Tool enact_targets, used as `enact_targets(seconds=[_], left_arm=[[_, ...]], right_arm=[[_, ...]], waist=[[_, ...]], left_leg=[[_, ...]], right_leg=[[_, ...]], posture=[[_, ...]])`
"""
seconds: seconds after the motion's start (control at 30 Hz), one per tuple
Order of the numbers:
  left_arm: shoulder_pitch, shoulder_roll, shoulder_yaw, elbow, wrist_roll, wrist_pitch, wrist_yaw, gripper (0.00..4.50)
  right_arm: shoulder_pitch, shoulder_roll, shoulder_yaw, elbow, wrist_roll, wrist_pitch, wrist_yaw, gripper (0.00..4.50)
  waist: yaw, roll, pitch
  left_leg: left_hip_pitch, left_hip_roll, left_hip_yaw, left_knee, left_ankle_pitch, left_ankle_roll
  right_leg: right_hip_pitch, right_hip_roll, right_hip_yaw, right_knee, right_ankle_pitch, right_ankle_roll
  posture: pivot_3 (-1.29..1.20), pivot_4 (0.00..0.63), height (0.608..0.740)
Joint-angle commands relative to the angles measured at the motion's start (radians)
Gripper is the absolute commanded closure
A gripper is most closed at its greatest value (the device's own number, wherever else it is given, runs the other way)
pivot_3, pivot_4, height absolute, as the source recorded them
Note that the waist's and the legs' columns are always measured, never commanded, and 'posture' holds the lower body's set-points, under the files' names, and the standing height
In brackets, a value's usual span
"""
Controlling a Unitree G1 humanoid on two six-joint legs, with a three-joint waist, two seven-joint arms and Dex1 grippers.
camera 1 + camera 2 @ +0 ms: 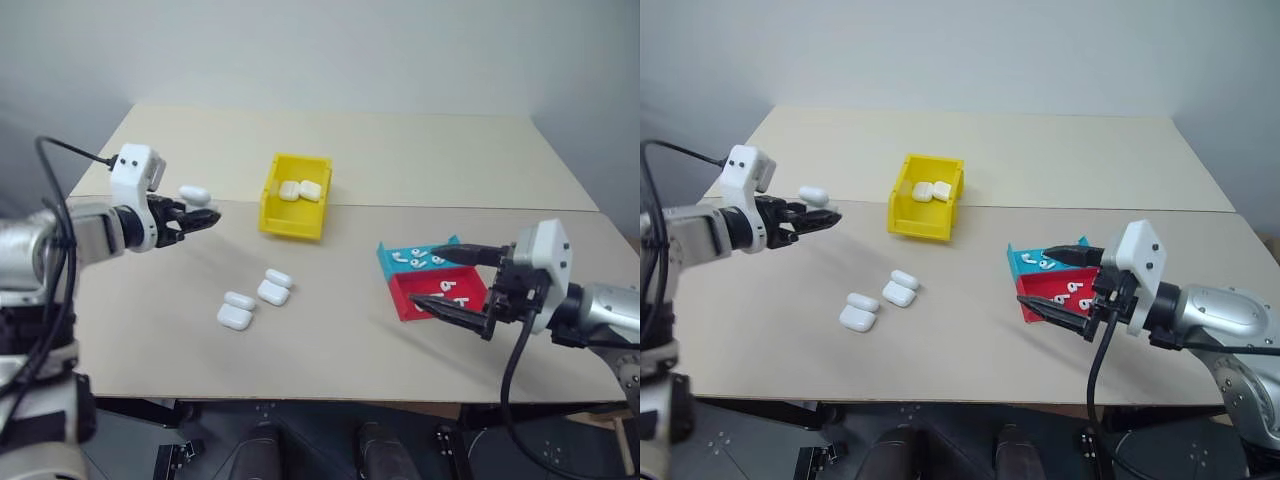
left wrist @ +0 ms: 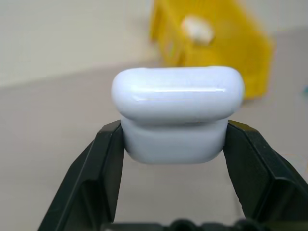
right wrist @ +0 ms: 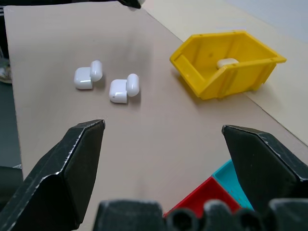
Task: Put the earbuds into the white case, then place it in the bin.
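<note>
Left wrist view: left gripper point(image 2: 174, 144) clamped on the white case point(image 2: 177, 113), black fingers point(image 2: 103, 159) pressing its two sides, lid open, glossy top toward the lens. No brand, label or writing readable on it (plain white shell). Beyond the held case, the bin point(image 2: 211, 45), yellow, blurred, with something white inside.

From the head views: same gripper point(image 1: 200, 216) raised above the table point(image 1: 420, 150), well off its surface, case point(image 1: 194, 194) sticking out at the fingertips. Bin point(image 1: 295, 195) ahead of that gripper and toward the robot's right, two white cases point(image 1: 300, 190) lying in it. Below and to the right of the left gripper, two more open cases point(image 1: 256, 300) on the tabletop, lids flipped back.

Right gripper point(image 1: 452, 283) spread wide, nothing between its fingers, hovering over the red tray point(image 1: 440, 295), with the teal tray point(image 1: 415, 260) just behind. Earbuds point(image 1: 448, 290) lying in both trays, tiny and white. No lettering legible on trays or bin.
</note>
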Motion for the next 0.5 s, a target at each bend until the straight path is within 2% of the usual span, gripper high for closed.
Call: enact_targets(seconds=[0.03,0.17,0.3,0.5], left_arm=[[-0.001,-0.061,0.078,-0.046,-0.078,-0.187,-0.139,1.71],[-0.02,-0.132,0.009,-0.054,-0.14,-0.298,-0.363,1.71],[-0.036,-0.184,-0.091,-0.071,-0.121,-0.421,-0.528,1.71],[-0.052,-0.281,-0.177,-0.116,-0.142,-0.493,-0.611,1.71]], right_arm=[[-0.049,-0.029,-0.013,0.012,-0.008,-0.028,0.029,0.0],[-0.091,-0.058,-0.008,0.039,-0.02,-0.026,0.061,0.0],[-0.109,-0.085,-0.005,0.062,-0.034,-0.023,0.101,0.0],[-0.121,-0.163,0.037,0.12,-0.133,-0.045,0.159,0.0]], waist=[[0.003,0.0,0.0],[0.004,0.0,0.0],[0.002,0.0,0.0],[-0.001,0.0,0.0]], left_leg=[[0.0,0.0,0.0,0.0,0.0,0.0],[0.0,0.0,0.0,0.0,0.0,0.0],[0.0,0.0,0.0,0.0,0.0,0.0],[0.0,0.0,0.0,0.0,0.0,0.0]], right_leg=[[0.0,0.0,0.0,0.0,0.0,0.0],[0.0,0.0,0.0,-0.001,0.0,0.0],[0.001,0.0,0.0,-0.001,0.0,0.0],[0.001,0.0,0.001,-0.001,0.001,0.001]], posture=[[0.0,0.15,0.74],[0.0,0.15,0.74],[0.0,0.15,0.74],[0.0,0.15,0.74]])
